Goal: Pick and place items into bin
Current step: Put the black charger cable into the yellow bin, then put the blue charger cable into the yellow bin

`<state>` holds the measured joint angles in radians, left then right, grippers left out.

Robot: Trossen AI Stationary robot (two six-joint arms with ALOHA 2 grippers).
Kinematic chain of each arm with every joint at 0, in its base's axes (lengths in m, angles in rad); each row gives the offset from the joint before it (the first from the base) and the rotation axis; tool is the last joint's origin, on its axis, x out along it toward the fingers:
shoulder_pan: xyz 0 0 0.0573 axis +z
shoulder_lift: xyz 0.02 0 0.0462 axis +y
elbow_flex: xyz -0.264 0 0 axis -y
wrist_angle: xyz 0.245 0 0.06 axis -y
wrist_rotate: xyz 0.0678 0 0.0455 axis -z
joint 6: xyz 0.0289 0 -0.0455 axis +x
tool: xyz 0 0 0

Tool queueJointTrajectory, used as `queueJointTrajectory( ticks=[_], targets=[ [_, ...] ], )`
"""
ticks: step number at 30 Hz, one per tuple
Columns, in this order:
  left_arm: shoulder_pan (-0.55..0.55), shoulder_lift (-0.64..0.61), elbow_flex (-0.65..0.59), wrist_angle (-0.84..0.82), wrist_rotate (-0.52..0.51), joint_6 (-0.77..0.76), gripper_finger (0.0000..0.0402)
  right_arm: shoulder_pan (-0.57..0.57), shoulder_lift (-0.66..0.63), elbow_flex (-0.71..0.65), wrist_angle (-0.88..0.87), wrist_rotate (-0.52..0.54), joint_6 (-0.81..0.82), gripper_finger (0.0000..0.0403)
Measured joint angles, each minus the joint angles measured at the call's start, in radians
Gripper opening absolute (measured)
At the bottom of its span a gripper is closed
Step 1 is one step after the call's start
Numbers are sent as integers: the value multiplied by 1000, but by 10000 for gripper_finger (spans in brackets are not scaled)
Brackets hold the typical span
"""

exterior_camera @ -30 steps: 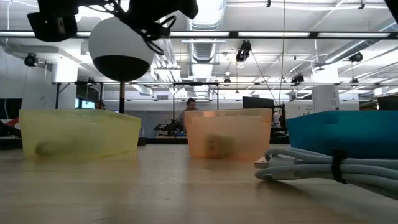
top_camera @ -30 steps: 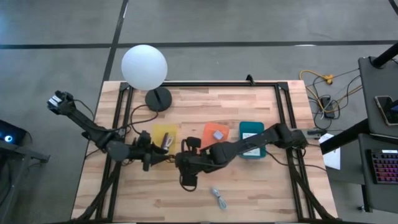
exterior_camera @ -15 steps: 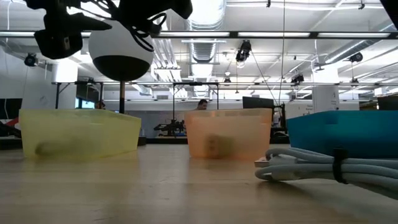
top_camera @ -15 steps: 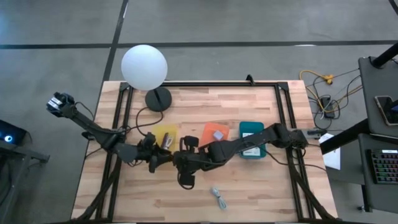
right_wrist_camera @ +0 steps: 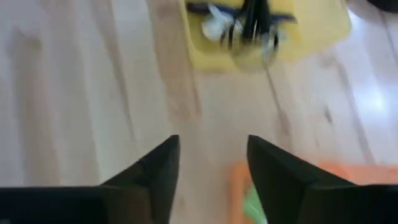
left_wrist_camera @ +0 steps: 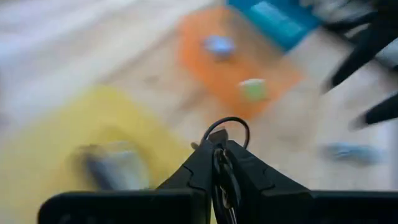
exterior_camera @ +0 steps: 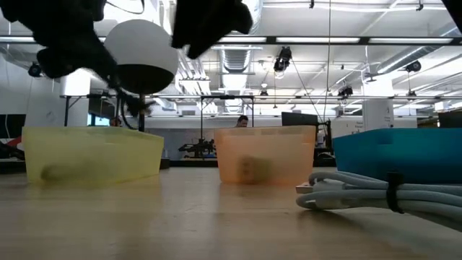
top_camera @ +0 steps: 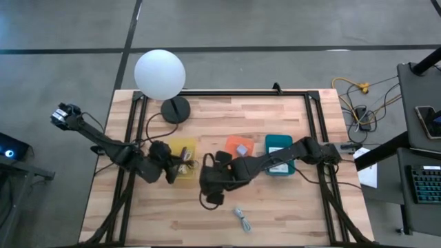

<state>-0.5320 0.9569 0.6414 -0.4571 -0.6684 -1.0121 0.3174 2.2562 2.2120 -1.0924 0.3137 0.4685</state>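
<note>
My left gripper (top_camera: 180, 167) hangs over the near edge of the yellow bin (top_camera: 181, 153), shut on a thin dark cable (left_wrist_camera: 227, 124). In the low view the cable (exterior_camera: 133, 108) dangles above the yellow bin (exterior_camera: 92, 154). My right gripper (top_camera: 211, 184) stands open over bare wood between the yellow bin and the orange bin (top_camera: 239, 148); in its wrist view nothing lies between its fingers (right_wrist_camera: 211, 171). A pale coiled cable (top_camera: 241, 219) lies on the table near the front edge. Small cubes (left_wrist_camera: 252, 89) lie in the orange bin. My left gripper pinches the thin dark cable between its two fingers, and a small loop (left_wrist_camera: 229, 122) stands out just past the fingertips. The cable is lifted clear of the table and hangs slack under the gripper, above the yellow bin.
A blue bin (top_camera: 279, 153) stands to the right of the orange one. A white globe lamp (top_camera: 160, 74) on a black base (top_camera: 175, 109) stands at the far left. A light item (top_camera: 186, 157) lies in the yellow bin. Bare wood runs along the near edge.
My left gripper has gone down and a little toward the table's far edge, from beside the yellow bin to over its near edge, carrying the thin cable. My right gripper has drawn back a little toward the table's right.
</note>
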Motion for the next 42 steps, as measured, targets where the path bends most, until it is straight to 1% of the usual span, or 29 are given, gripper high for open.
queueJointTrajectory(
  ticks=[2,3,5,7,11,15,17,20,22,24,27,30,33,36,39,42],
  targets=[
    [0,14,37,-144,-52,10,15,10,0,0,-61,21,5,191],
    [1,23,56,-188,-74,36,15,16,0,0,-83,38,8,201],
    [0,54,100,-268,-100,120,15,27,0,-2,-103,64,21,216],
    [0,111,143,-329,-104,202,14,34,0,-3,-106,75,43,228],
    [-6,306,213,-460,-117,334,14,31,0,-4,-108,81,89,241],
    [-20,571,301,-614,-202,360,16,32,0,-4,-118,83,119,246],
    [-32,691,351,-664,-216,368,27,40,0,-4,-144,82,120,246],
    [-62,804,426,-699,-215,365,57,62,0,-5,-219,82,108,248],
    [-85,826,464,-695,-183,342,77,83,0,-5,-265,74,106,249],
    [-105,819,489,-693,-154,268,96,107,0,-6,-293,48,101,249],
    [-120,748,487,-658,-58,209,119,144,0,-9,-291,2,100,247],
    [-124,641,453,-577,15,206,133,181,0,-10,-277,-55,93,247],
    [-120,510,408,-477,89,213,136,213,0,-23,-245,-174,92,246],
    [-116,371,369,-414,181,191,136,252,0,-55,-218,-246,105,243],
    [-122,254,361,-354,257,130,136,282,0,-118,-152,-293,178,242],
    [-153,162,361,-242,276,102,137,287,0,-215,-48,-318,323,242]
  ],
)
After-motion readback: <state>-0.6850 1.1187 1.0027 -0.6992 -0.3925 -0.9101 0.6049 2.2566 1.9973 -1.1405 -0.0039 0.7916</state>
